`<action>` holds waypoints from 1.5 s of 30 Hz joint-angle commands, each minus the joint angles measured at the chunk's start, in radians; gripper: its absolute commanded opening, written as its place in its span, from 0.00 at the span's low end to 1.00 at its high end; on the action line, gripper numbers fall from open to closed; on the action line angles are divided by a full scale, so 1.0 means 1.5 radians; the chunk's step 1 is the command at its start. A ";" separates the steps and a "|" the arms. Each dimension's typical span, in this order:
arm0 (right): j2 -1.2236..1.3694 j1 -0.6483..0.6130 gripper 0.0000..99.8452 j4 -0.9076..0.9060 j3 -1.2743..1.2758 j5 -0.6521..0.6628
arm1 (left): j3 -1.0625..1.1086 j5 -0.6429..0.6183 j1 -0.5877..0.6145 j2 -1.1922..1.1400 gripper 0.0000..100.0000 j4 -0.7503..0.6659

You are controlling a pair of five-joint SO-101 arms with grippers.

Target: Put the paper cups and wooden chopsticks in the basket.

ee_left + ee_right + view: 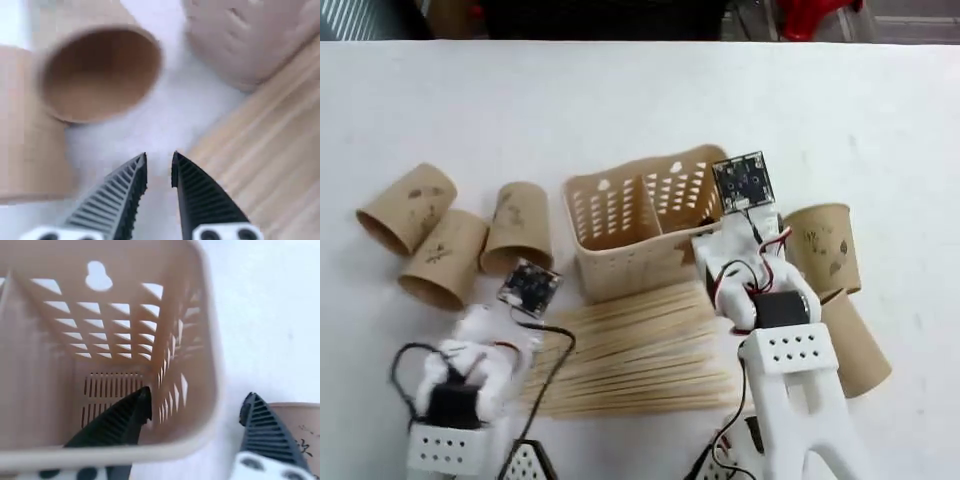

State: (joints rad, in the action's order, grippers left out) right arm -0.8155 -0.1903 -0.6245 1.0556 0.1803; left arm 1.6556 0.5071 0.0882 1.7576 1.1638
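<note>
My right claw (196, 402) gapes wide, straddling the basket (209, 340) wall, one finger inside. My left claw (160, 159) — barely parted — hovers near a paper cup (100, 75).

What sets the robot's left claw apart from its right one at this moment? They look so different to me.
The left gripper is open only a crack; the right gripper gapes wide. The left gripper hangs over bare table between a lying cup and the chopsticks; the right gripper straddles one wall of the basket, one finger inside, one outside. Both hold nothing.
</note>
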 commanded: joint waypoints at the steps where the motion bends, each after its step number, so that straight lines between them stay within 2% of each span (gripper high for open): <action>1: 0.002 -0.004 0.28 -0.005 -0.002 0.008 | -0.125 0.101 0.142 0.005 0.10 -0.019; 4: 0.002 -0.005 0.28 -0.005 -0.002 0.008 | -0.289 0.026 0.206 -0.002 0.11 0.023; 7: 0.002 -0.005 0.28 -0.005 -0.002 0.008 | -0.441 -0.030 0.189 -0.014 0.18 0.052; 9: 0.002 -0.002 0.28 -0.005 -0.002 0.008 | -0.519 -0.078 0.163 -0.065 0.24 0.054; 14: 0.003 -0.002 0.28 -0.005 -0.001 0.008 | -0.677 -0.198 0.062 -0.292 0.21 0.050; 18: 0.003 -0.004 0.28 -0.005 0.007 0.008 | -0.752 -0.256 -0.041 -0.413 0.26 0.033; 28: 0.003 -0.006 0.28 -0.004 0.009 0.008 | -0.645 -0.302 -0.132 -0.444 0.28 -0.110; 34: 0.003 -0.006 0.28 -0.004 0.009 0.008 | -0.516 -0.303 -0.133 -0.444 0.28 -0.192; 39: 0.003 -0.006 0.28 -0.009 0.009 0.010 | -0.397 -0.304 -0.137 -0.444 0.20 -0.316; 45: 0.001 -0.001 0.28 -0.010 0.008 0.083 | -0.360 -0.305 -0.156 -0.444 0.19 -0.376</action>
State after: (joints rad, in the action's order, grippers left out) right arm -0.8232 -0.1918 -0.6229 1.0679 0.2570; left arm 1.0925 0.0591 -0.1373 1.1055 0.6130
